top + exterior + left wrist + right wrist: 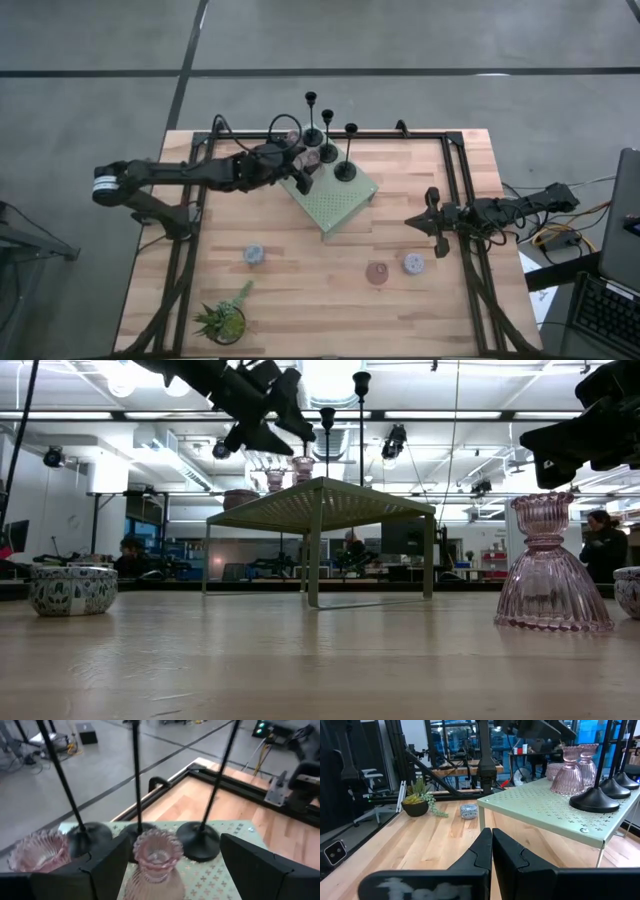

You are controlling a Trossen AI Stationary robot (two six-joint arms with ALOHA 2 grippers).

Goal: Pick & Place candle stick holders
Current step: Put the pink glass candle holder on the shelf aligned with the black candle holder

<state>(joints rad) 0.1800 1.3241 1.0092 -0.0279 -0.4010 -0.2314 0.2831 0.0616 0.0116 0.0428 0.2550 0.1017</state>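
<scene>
The left pincer (165, 865) stands open around a pink holder (154, 862) on the green stand (330, 200), at the table's (300, 270) 12 o'clock, just beside three black holders (344, 170). The right pincer (432, 222) waits closed at 3 o'clock.

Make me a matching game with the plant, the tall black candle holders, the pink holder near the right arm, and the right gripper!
Things:
1. potted plant
2. black candle holders
3. pink holder
4. right gripper

Matches:
A. shut
B. on the green stand
C. near corner of the table, left arm's side
D. on the bare wood beside a pale cup

Pairs: 1-C, 2-B, 3-D, 4-A
</scene>
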